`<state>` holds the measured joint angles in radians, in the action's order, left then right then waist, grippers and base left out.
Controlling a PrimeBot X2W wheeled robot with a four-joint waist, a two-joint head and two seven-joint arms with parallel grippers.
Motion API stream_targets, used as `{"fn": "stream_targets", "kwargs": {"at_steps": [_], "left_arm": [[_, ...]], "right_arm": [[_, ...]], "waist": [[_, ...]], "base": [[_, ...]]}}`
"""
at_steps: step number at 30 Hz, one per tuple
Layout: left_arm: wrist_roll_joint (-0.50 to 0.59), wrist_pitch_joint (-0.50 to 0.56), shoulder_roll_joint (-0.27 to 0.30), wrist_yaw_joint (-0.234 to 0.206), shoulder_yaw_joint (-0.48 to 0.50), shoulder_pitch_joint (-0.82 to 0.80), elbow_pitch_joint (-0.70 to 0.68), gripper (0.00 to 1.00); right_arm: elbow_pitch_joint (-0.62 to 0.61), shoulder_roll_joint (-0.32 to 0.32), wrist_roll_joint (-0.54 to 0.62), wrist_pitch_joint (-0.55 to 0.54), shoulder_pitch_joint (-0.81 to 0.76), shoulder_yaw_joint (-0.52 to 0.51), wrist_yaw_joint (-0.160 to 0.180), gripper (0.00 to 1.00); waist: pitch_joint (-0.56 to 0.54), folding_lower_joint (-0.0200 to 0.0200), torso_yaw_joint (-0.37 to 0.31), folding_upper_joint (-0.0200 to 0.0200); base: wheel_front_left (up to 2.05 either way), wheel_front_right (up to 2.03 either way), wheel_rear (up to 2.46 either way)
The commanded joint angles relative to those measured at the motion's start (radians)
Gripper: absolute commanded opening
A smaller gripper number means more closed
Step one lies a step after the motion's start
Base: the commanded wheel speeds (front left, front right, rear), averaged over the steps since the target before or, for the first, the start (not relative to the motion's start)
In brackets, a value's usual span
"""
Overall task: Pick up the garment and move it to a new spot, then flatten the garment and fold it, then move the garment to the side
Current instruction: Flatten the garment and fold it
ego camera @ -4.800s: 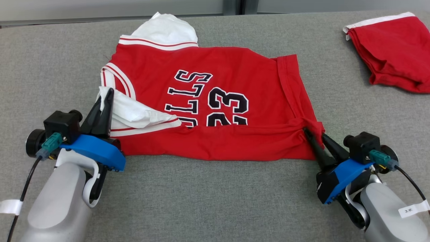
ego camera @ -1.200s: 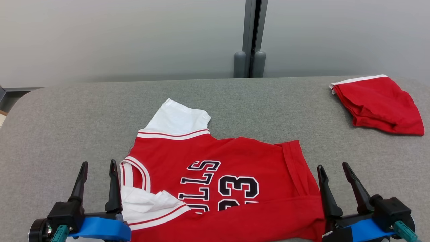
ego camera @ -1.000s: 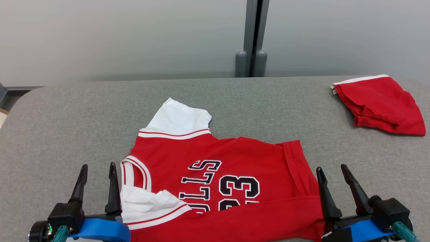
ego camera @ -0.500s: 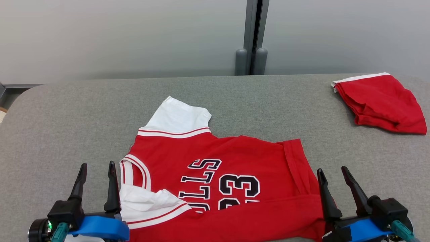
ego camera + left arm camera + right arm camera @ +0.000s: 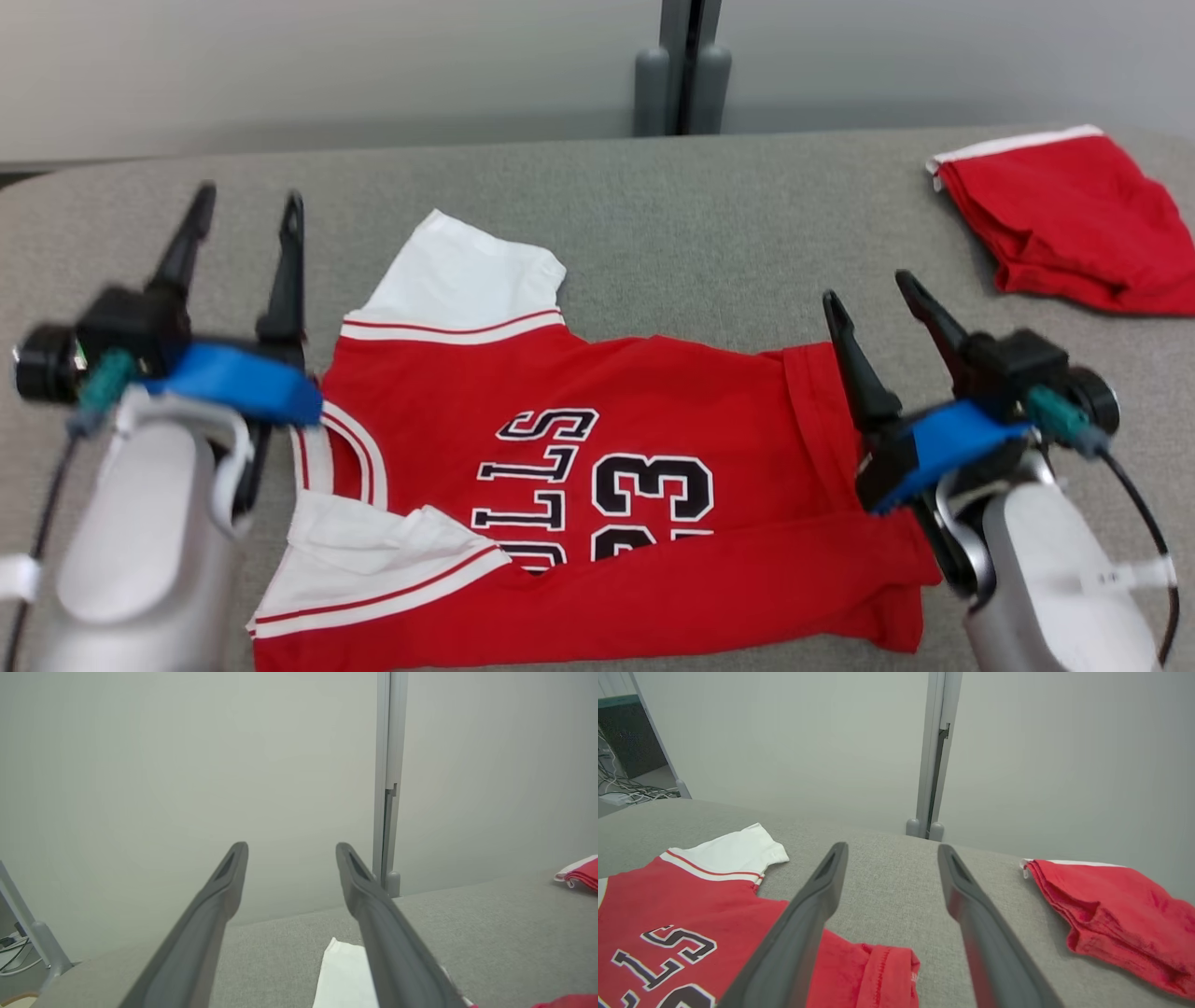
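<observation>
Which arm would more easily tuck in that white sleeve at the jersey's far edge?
Likely the left: the left gripper hangs open beside the white sleeve, while the right gripper, also open, is at the opposite end of the jersey.

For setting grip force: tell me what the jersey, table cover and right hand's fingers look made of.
The jersey: soft matte red fabric, likely a knit; it creases and has a stitched hem. The table cover: grey matte textile, perhaps felt or weave; speckled fibrous grain. The fingers: dark matte plastic or rubber; smooth moulded faces.
</observation>
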<state>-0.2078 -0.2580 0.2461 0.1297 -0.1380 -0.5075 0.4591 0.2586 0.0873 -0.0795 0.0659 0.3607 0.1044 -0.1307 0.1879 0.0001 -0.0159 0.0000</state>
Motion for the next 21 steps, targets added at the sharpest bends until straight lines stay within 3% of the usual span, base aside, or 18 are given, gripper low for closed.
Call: {"fn": "stream_targets", "kwargs": {"at_steps": [1,9,13,21], "left_arm": [[-0.026,0.004,0.019,0.0,-0.02,-0.05,0.018,1.0],[-0.256,0.131,0.152,0.001,-0.278,-0.341,0.173,1.0],[-0.38,0.2,0.195,0.001,-0.389,-0.429,0.215,1.0],[-0.527,0.271,0.272,0.001,-0.566,-0.522,0.294,1.0]], "right_arm": [[0.007,0.01,0.006,-0.015,0.033,0.007,0.0,1.0],[0.034,0.026,-0.016,-0.125,0.193,0.083,0.0,1.0],[0.033,0.021,-0.024,-0.13,0.235,0.107,0.0,1.0],[0.048,0.004,-0.028,-0.109,0.287,0.144,0.0,1.0]], "waist": [[0.049,-0.0001,-0.022,0.0],[0.184,-0.0001,-0.075,0.0],[0.239,-0.0001,-0.105,0.0],[0.307,-0.0001,-0.159,0.0]], "base": [[0.0,0.0,0.0],[0.0,0.0,0.0],[0.0,0.0,0.0],[0.0,0.0,0.0]]}}
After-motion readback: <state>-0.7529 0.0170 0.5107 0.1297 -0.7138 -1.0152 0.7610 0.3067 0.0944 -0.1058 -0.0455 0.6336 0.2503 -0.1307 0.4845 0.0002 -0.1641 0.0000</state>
